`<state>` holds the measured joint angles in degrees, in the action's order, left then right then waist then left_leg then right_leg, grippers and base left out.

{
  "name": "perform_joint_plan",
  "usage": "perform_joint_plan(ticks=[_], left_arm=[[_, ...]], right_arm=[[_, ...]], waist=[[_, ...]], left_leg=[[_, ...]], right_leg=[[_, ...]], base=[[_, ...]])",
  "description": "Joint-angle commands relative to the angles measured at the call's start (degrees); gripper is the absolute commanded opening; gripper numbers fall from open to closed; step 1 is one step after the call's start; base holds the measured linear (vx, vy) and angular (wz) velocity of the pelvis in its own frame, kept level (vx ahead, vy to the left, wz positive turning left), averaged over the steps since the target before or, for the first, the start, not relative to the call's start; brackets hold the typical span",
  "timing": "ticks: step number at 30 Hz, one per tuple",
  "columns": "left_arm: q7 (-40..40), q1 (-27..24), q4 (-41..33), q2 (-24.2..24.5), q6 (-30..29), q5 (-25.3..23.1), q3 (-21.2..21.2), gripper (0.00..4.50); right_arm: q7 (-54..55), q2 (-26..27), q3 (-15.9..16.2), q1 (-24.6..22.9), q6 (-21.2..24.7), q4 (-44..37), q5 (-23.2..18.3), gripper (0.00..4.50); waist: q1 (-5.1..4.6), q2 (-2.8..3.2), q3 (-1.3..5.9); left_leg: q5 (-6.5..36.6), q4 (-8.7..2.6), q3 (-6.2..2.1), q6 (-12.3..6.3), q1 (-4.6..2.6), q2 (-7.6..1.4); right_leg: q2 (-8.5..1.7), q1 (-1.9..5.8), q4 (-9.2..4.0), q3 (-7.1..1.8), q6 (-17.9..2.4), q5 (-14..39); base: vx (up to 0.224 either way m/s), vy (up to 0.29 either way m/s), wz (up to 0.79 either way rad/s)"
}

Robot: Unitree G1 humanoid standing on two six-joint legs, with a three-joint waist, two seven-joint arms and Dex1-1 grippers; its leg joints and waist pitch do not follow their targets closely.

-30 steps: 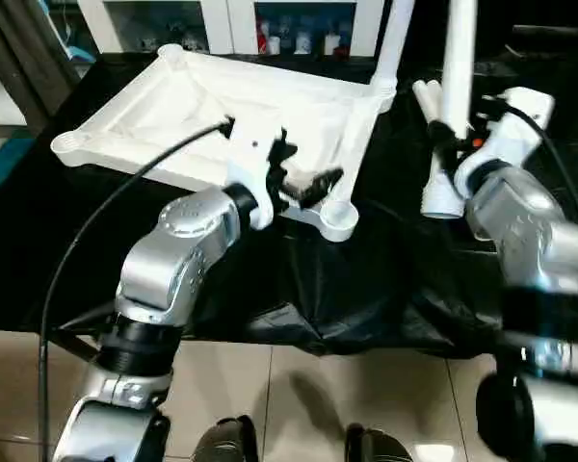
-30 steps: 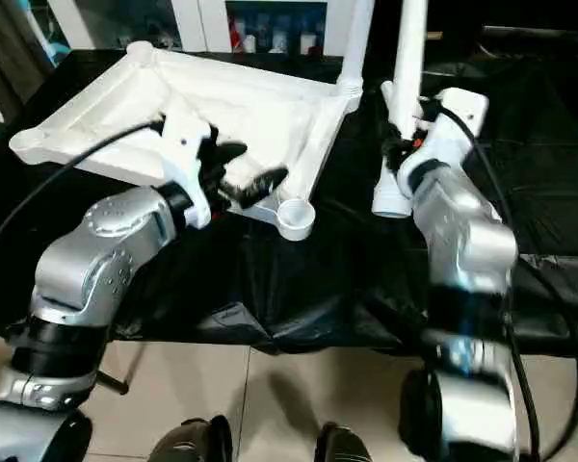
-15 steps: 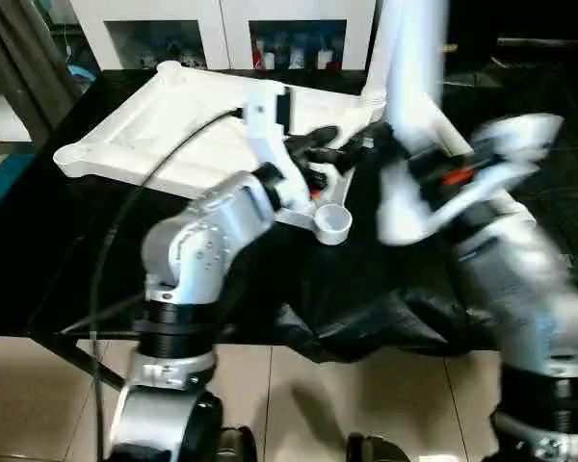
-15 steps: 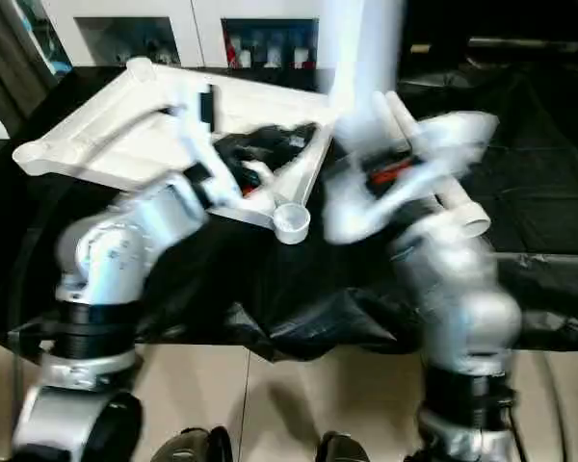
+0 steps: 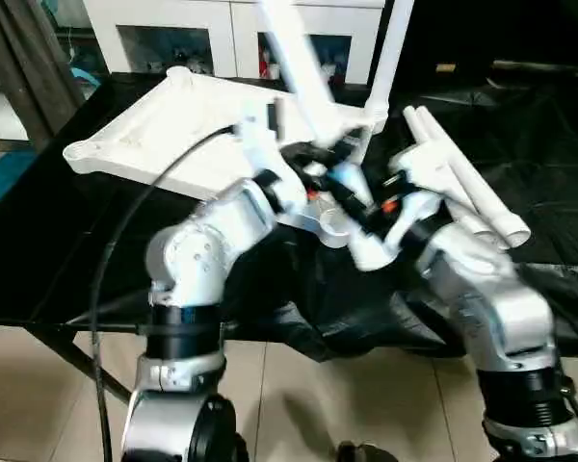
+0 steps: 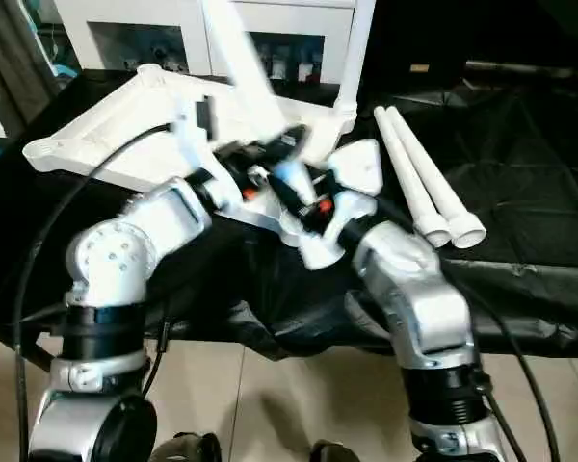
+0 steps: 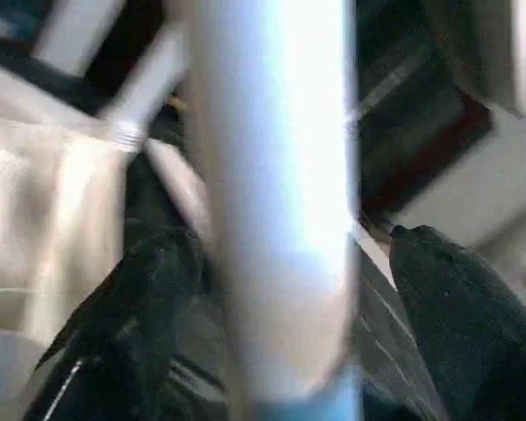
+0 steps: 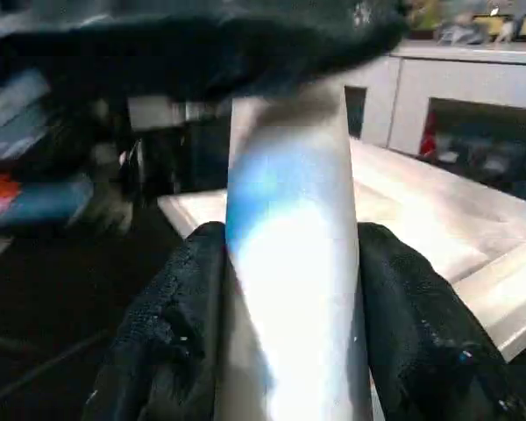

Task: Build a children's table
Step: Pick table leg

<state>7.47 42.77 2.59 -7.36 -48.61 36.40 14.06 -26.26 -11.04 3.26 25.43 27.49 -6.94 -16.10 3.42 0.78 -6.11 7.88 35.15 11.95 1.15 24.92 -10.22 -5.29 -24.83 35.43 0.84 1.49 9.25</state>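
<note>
The white table top [image 5: 164,135] lies upside down on the black-covered bench, ribbed side up. One leg [image 5: 393,48] stands upright in its far right corner socket. My right gripper [image 5: 354,197] is shut on another white tube leg [image 5: 291,53], which tilts up and to the left over the near right corner socket [image 5: 329,226]. In the right wrist view both fingers [image 8: 180,316] press the tube [image 8: 289,263]. My left gripper [image 5: 318,156] is open around the same leg. In the left wrist view the tube [image 7: 272,202] stands between its spread fingers [image 7: 447,307].
Two more legs [image 5: 462,178] lie side by side on the black cloth [image 5: 539,144] at the right. A white cabinet with glass doors [image 5: 173,29] stands behind the bench. The cloth hangs over the front edge above the tiled floor [image 5: 39,385].
My right gripper has swung the leg from upright at the right over to the near corner socket, tipping its top leftward. My left gripper has risen from the top's edge to the leg.
</note>
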Motion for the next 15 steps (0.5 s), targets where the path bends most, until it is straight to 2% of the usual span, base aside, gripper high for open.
perform_joint_plan(ticks=[1, 3, 4, 6, 8, 9, 12, 13, 14, 15], left_arm=[[-1.7, 1.2, 0.3, -1.6, 0.0, 0.5, 0.9, 3.54], [-2.1, 1.0, 0.5, -1.2, 0.0, 0.2, 0.5, 3.46], [-2.7, 1.0, 0.2, -1.3, 0.5, 0.3, 0.3, 3.22], [-3.0, 1.1, 0.1, -1.4, 0.5, 0.4, 0.4, 3.15], [-3.4, 1.0, 0.1, -1.0, 1.1, -0.7, -0.5, 3.03], [-3.3, 1.0, 0.2, -0.8, 1.1, -1.0, -0.8, 2.78], [-2.3, 1.2, 0.2, -1.1, 0.6, -0.8, -1.7, 2.64], [-2.0, 1.2, 0.1, -1.1, 0.4, -0.6, -1.8, 2.64], [-1.2, 1.4, -0.1, -1.1, -0.1, -0.2, -2.4, 2.39], [-1.0, 1.5, 0.0, -1.1, -0.2, 0.0, -2.6, 2.39]], right_arm=[[-0.3, -0.1, 0.5, 1.3, -1.4, -0.2, 0.7, 1.81], [-0.1, 0.0, 1.0, 1.4, -1.6, -0.1, 0.8, 1.81], [0.2, 0.1, 1.3, 1.6, -1.7, -0.1, 0.9, 1.81], [0.3, 0.2, 1.4, 1.7, -1.8, 0.0, 0.9, 1.81], [0.7, 0.7, 1.5, 1.8, -2.2, 0.2, 1.3, 1.81], [0.8, 0.9, 1.5, 1.7, -2.3, 0.2, 1.4, 1.81], [1.2, 1.4, 1.3, 1.5, -2.7, 0.1, 1.5, 1.81], [1.3, 1.4, 1.3, 1.5, -2.7, 0.1, 1.6, 1.81], [1.6, 1.7, 1.4, 1.3, -3.0, 0.0, 1.7, 1.81], [1.7, 1.7, 1.4, 1.3, -3.1, 0.0, 1.8, 1.81]], waist=[[0.04, -0.65, 5.93], [0.09, -0.75, 6.00], [0.12, -0.63, 6.04], [0.11, -0.55, 6.06], [0.23, 0.18, 6.20], [0.14, 0.21, 6.22], [0.21, 0.14, 6.33], [0.16, 0.55, 6.32], [0.16, 0.83, 6.38], [0.16, 0.83, 6.38]], left_leg=[[14.9, -3.83, -1.52, -0.77, -2.43, -1.59], [14.6, -3.89, -1.52, -1.10, -2.52, -1.69], [14.6, -3.94, -1.57, -1.16, -2.42, -1.70], [14.9, -3.95, -1.57, -1.12, -2.46, -1.69], [15.2, -3.90, -1.64, -0.91, -2.53, -1.63], [15.3, -3.95, -1.67, -0.86, -2.43, -1.59], [15.5, -3.92, -1.62, -0.79, -2.42, -1.56], [15.7, -3.96, -1.64, -0.69, -2.42, -1.55], [16.4, -3.96, -1.73, -0.45, -2.39, -1.48], [16.4, -3.96, -1.73, -0.45, -2.39, -1.48]], right_leg=[[-1.29, 2.65, -4.77, -0.61, -8.0, 15.8], [-1.20, 2.45, -4.85, -0.54, -8.2, 15.2], [-1.25, 2.57, -4.73, -0.53, -8.5, 14.7], [-1.25, 2.53, -4.77, -0.53, -8.5, 14.6], [-1.29, 2.50, -4.73, -0.56, -8.8, 13.9], [-1.26, 2.60, -4.71, -0.51, -8.9, 13.5], [-1.31, 2.66, -4.80, -0.53, -8.8, 13.4], [-1.25, 2.59, -4.90, -0.52, -8.9, 13.3], [-1.25, 2.64, -4.90, -0.42, -8.7, 13.6], [-1.25, 2.64, -4.90, -0.42, -8.7, 13.6]], base=[[0.000, 0.000, 0.00], [0.000, 0.000, 0.00], [0.000, 0.000, 0.00], [0.000, 0.000, 0.00], [0.000, 0.000, 0.00], [0.000, 0.000, 0.00], [0.000, 0.000, 0.00], [0.000, 0.000, 0.00], [0.000, 0.000, 0.00], [0.000, 0.000, 0.00]])
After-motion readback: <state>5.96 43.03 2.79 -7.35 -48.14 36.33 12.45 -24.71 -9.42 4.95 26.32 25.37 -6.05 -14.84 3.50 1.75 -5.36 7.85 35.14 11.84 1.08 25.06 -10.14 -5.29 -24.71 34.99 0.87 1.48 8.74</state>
